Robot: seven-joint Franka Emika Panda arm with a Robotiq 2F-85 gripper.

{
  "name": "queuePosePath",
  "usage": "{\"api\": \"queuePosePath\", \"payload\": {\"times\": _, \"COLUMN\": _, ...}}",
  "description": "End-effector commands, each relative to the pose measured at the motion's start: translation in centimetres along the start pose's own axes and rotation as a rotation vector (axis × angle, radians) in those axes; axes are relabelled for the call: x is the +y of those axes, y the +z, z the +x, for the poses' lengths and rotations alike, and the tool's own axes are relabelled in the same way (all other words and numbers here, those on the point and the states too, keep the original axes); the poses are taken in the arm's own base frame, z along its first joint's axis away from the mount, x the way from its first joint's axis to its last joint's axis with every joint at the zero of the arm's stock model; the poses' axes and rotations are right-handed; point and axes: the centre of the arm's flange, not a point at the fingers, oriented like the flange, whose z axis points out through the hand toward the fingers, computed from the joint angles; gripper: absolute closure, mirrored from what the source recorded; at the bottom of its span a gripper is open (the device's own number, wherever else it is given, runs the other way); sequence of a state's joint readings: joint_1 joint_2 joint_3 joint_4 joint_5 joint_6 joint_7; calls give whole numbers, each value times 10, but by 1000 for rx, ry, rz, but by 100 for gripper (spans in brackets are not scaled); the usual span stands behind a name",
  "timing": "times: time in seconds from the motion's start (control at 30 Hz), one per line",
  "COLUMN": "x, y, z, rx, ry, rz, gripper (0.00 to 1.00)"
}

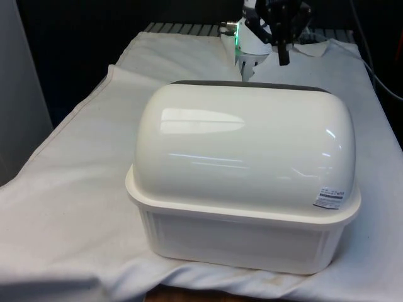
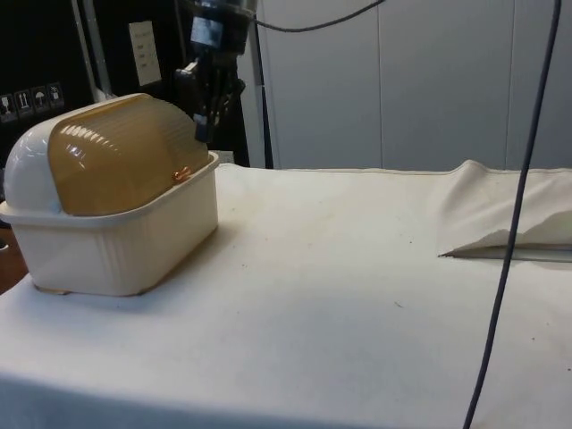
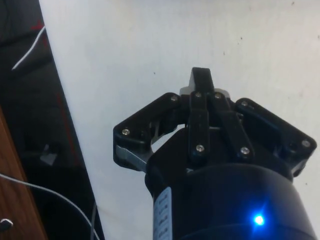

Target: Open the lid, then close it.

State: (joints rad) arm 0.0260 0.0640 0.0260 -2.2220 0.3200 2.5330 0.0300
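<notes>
- Nearest the front camera, on the white-clothed desk (image 1: 75, 189), stands the cream bread box (image 1: 242, 233), its rounded back turned that way.
- Its amber roll-top lid (image 2: 125, 165) is down and closed, facing the robot; a small copper handle (image 2: 181, 174) sits near its lower edge.
- Likely light, rigid, slick plastic: hook the handle and follow the lid's curve; pushing hard could shift the box.
- Beyond, the tool (image 2: 207, 121) hangs pointing down, just above and beside the lid's front, touching nothing, fingers together.

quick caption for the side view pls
Closed bread box with amber roll lid on white cloth; tool hovers above its handle.
</notes>
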Motion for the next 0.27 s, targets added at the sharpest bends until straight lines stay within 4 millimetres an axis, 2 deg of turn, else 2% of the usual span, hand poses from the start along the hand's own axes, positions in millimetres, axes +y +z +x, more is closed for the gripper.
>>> {"api": "queuePosePath", "payload": {"times": 0.0, "x": 4, "y": -3, "z": -5, "rx": -2, "ry": -1, "rz": -14, "gripper": 100}}
{"api": "queuePosePath", "payload": {"times": 0.23, "x": 10, "y": -6, "z": -15, "rx": -7, "ry": -8, "rz": -21, "gripper": 100}}
